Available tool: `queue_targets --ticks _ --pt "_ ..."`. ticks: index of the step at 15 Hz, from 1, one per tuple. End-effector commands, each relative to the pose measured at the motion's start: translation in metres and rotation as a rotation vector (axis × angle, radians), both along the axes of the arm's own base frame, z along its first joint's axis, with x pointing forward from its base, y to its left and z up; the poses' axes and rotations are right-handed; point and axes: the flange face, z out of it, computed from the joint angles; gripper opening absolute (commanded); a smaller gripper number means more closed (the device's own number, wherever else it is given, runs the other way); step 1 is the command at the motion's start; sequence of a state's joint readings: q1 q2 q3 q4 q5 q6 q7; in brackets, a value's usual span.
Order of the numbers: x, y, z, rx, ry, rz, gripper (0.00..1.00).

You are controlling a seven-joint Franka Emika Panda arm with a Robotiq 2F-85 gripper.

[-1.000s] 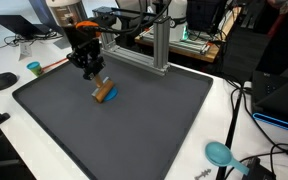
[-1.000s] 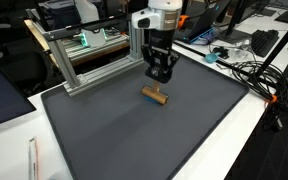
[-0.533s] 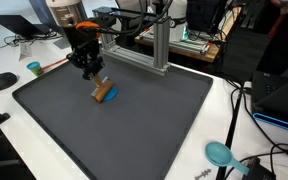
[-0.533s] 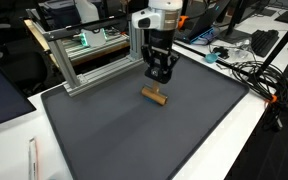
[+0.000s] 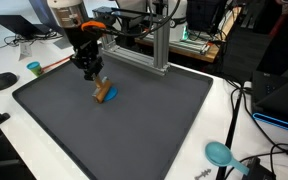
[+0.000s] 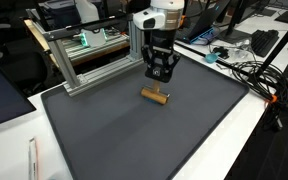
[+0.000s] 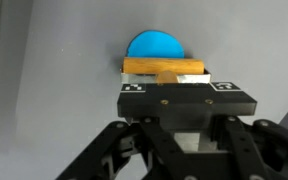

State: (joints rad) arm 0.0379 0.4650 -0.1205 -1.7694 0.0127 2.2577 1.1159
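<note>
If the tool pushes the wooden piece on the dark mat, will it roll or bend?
The wooden piece looks small and solid: probably stiff and light. It is a roller held upright by its handle in the gripper, so it would probably roll, not tip. A blue round part shows beside it; if joined, it may hinder rolling.

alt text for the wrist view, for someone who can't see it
A wooden roller is held crosswise over a grey mat by the black gripper that fills the lower part of the view. A blue round piece shows behind the roller.
</note>
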Motion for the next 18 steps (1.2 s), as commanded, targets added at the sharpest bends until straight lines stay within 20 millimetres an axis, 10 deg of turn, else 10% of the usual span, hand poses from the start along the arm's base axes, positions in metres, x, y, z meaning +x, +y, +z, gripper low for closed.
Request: queue_targets --ticks 1,18 --pt "-0.0035 0.0016 -0.0453 0.046 0.021 0.074 0.22" --pt "-0.0062 0.0020 -0.0502 0.164 0.102 0.270 0.22"
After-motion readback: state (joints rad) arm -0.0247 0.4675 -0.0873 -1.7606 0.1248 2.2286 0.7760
